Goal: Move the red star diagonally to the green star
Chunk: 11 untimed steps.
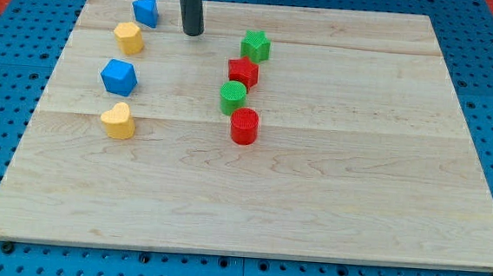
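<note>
The red star (243, 71), likely light, rigid and slide-prone, touched the green star (256, 45); my tip (192, 33), a jawless tool, stood left, holding nothing.

I see a pale, smooth-grained wooden board (330, 187), matt plastic-looking ridged blocks like the red star (243, 71), and my matt dark rod (191, 8).

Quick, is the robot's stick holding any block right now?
No hand here, only a rod: my tip touches no block, sitting between the blue block and the green star.
</note>
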Available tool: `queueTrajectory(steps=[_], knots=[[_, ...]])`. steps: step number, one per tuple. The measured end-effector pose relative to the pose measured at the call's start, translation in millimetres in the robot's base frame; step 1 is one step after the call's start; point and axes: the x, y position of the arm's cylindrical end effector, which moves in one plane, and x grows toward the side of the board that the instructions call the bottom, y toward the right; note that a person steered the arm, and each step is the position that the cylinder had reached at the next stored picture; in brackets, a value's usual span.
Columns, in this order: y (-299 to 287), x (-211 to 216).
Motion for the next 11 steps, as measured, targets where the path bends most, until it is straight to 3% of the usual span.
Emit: queueTrajectory(steps=[3,4,5,7,9,10,11], knots=[[12,0],[14,22],[35,73],[254,127],[187,116],[181,170],[172,197]])
